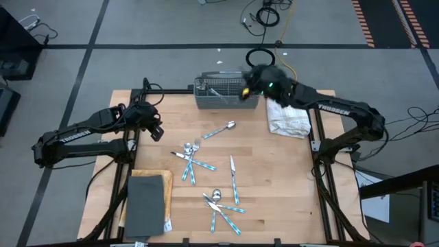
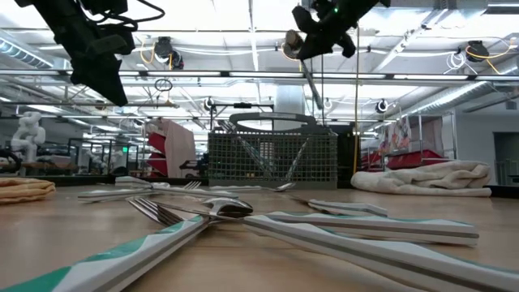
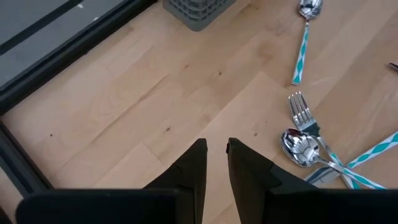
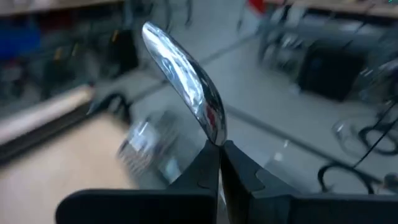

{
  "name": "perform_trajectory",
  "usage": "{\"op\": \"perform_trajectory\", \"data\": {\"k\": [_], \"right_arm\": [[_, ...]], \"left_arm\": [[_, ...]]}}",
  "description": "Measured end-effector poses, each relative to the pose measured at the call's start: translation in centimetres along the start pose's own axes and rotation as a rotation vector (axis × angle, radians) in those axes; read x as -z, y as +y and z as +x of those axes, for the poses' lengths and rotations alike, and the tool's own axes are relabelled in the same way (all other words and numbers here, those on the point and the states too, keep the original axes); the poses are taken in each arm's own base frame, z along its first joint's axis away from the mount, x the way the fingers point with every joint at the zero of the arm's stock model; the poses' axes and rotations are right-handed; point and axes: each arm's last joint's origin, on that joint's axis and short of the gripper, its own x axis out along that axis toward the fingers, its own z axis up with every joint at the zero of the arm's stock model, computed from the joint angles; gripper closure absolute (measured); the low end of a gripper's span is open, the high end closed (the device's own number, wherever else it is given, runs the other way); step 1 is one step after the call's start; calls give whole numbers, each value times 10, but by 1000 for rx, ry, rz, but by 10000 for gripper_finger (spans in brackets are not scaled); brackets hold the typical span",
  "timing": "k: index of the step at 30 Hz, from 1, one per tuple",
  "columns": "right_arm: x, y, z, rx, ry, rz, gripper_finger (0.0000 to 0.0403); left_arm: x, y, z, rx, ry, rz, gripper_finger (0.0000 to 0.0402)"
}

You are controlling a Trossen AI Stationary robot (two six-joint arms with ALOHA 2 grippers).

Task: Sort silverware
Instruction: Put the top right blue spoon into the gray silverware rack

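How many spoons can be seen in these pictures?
4. One shiny metal spoon in the right gripper's fingers at the grey wire-mesh basket; one alone mid-table; one beside a fork; one nearer the front. Others may be hidden.

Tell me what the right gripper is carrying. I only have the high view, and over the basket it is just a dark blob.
Observer: The right gripper is shut on a piece of silverware; its shiny metal head sticks out past the fingertips.
Operator: Give me its height over the basket.
Observer: In the low view it hangs well above the wire-mesh basket, with the piece pointing nearly sideways.
Operator: Report the left gripper.
Observer: The left gripper is empty, fingers slightly apart over bare table, with a fork and spoon lying nearby.
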Motion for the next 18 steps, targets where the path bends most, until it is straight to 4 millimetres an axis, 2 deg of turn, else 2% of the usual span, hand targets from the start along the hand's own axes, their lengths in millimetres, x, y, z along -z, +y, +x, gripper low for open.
{"op": "perform_trajectory", "data": {"k": [4, 7, 11, 18], "right_arm": [[-1, -21, 10, 2, -105, 42, 403], [9, -31, 18, -9, -180, 99, 403], [35, -38, 26, -4, -250, 151, 403], [77, -46, 28, -19, -317, 275, 403]], "left_arm": [[0, 0, 0, 0, -1, 0, 332], [0, 0, 0, 0, -1, 0, 332], [0, 0, 0, 0, -1, -1, 332], [1, 0, 0, -2, 5, 0, 332]]}}
